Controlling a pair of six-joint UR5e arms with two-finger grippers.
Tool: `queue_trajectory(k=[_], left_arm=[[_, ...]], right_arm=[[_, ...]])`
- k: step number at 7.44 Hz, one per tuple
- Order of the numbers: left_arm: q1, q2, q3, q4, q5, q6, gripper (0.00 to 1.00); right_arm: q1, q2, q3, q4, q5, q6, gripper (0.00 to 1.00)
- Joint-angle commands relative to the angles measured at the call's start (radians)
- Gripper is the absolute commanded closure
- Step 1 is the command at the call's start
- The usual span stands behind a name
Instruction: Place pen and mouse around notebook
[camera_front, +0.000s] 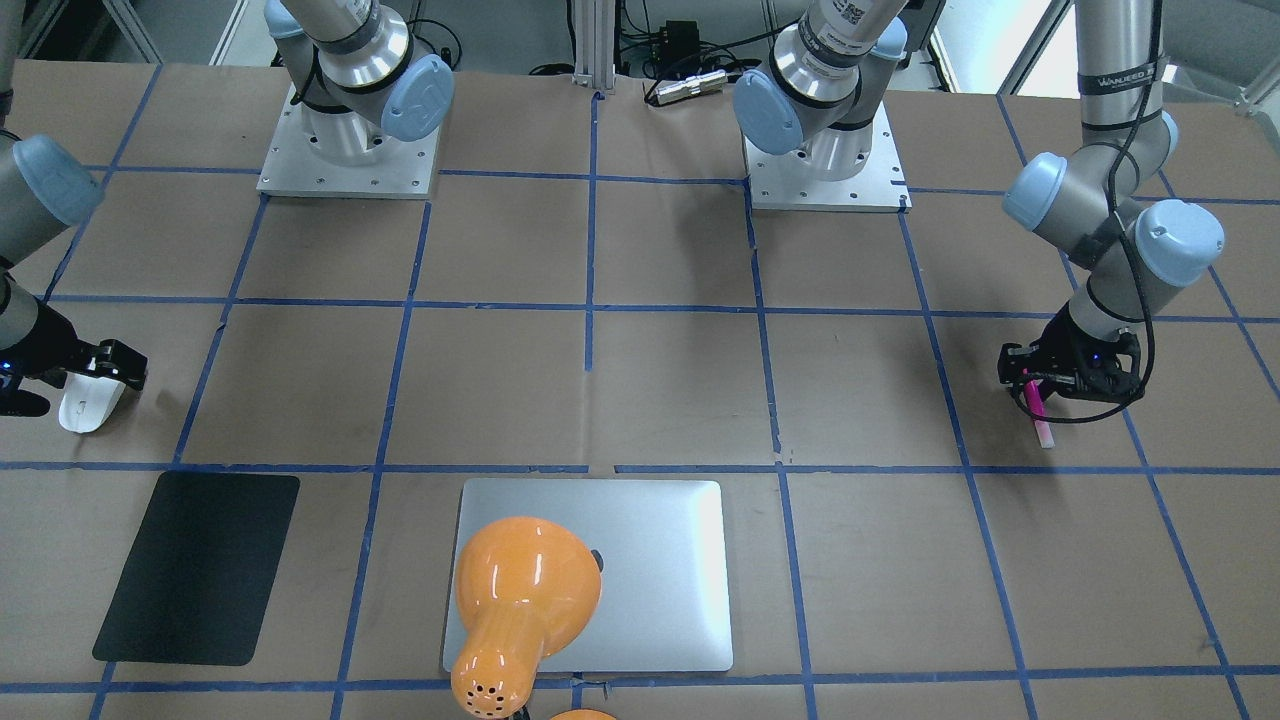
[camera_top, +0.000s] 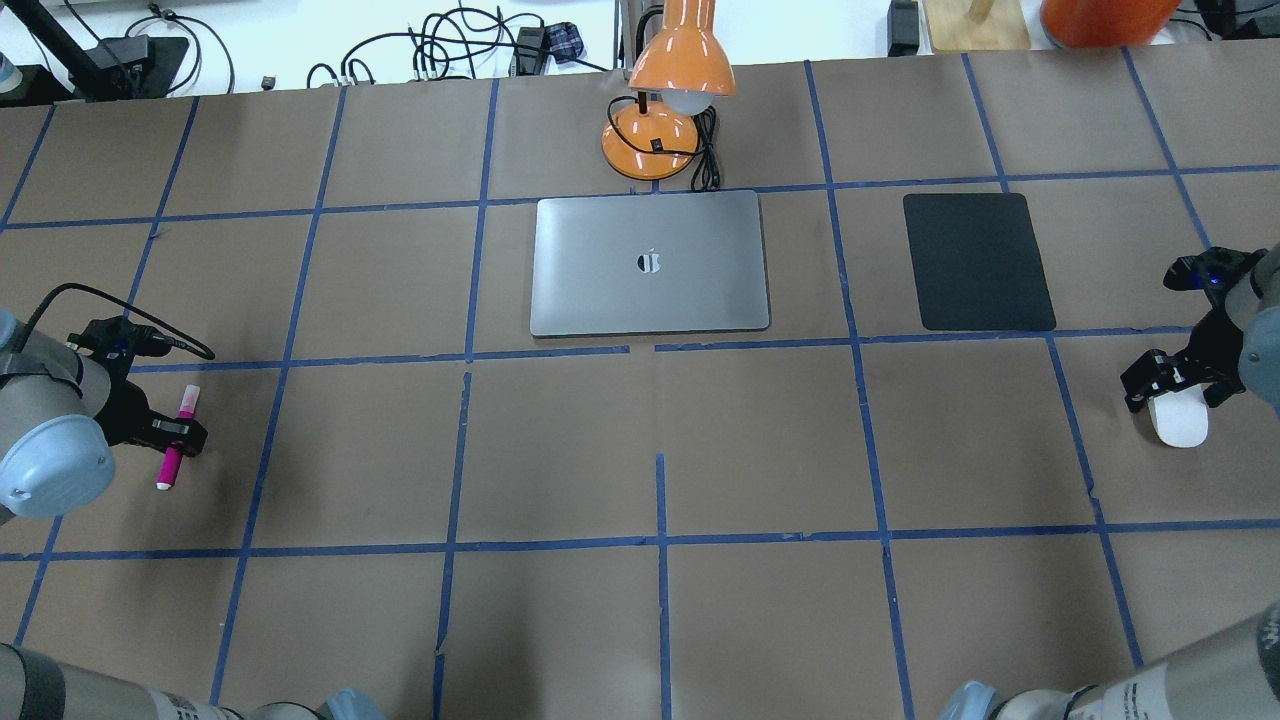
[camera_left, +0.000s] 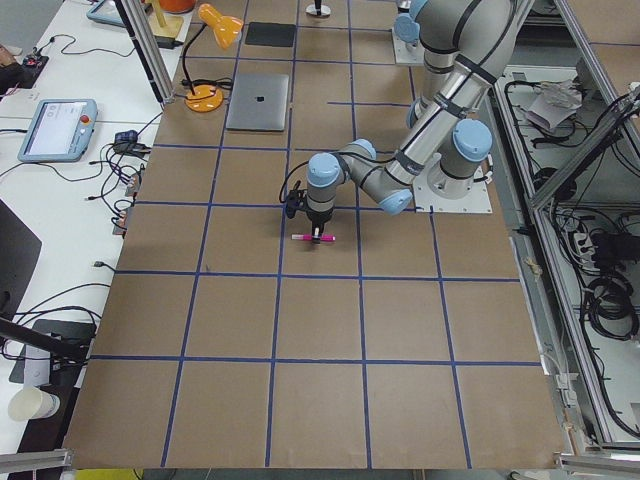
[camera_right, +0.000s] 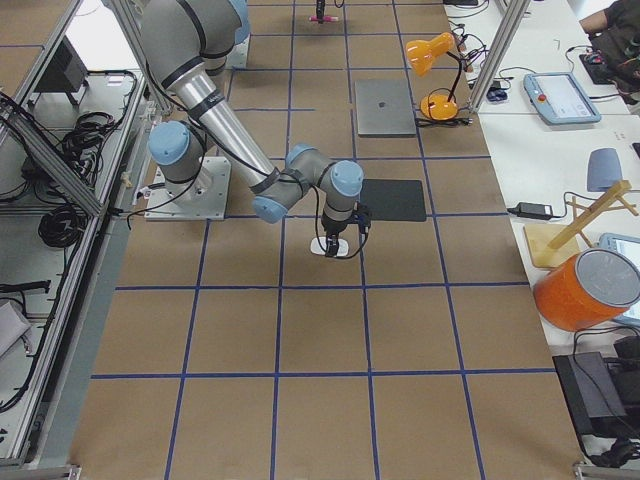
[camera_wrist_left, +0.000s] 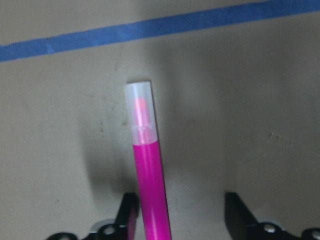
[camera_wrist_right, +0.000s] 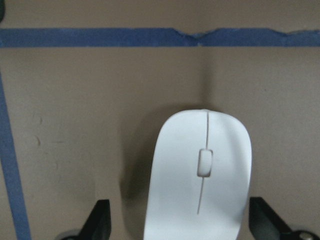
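Note:
The pink pen (camera_top: 174, 437) lies flat on the paper at the far left. My left gripper (camera_top: 180, 432) is down around it, partly open and closing. In the left wrist view the pen (camera_wrist_left: 148, 175) sits close against one fingertip (camera_wrist_left: 128, 214), with a wide gap to the other. The white mouse (camera_top: 1180, 424) rests at the far right, and my right gripper (camera_top: 1176, 386) is open around its rear. The right wrist view shows the mouse (camera_wrist_right: 202, 175) between both fingers (camera_wrist_right: 100, 224), with gaps on each side. The silver notebook (camera_top: 650, 262) lies closed at the middle far side, away from both.
A matte black pad (camera_top: 978, 262) lies to the right of the notebook. An orange desk lamp (camera_top: 668, 90) stands behind the notebook, and its shade (camera_front: 522, 590) covers part of the notebook (camera_front: 670, 580) in the front-facing view. Blue tape lines grid the brown paper.

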Motion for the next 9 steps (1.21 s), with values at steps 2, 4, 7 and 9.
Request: queue_trajectory(k=[2,4,7,9], left_arm=[[-0.002,0.015,-0.004,-0.012,0.008,-0.075,1.0],[-0.004,0.018,-0.004,-0.02,0.005,-0.083,1.0],[-0.042,0.062,-0.004,-0.093,0.001,-0.297,1.0],[-0.173,0.117,-0.004,-0.148,0.004,-0.626,1.0]], right_arm=[[0.0,0.003,-0.003,0.002,-0.002,-0.002,0.39],[0.006,-0.026,-0.02,0.015,0.001,0.019,0.79],[0.121,-0.045,-0.206,0.153,0.001,0.092,0.88],[0.275,-0.004,-0.381,0.291,0.007,0.264,0.88]])
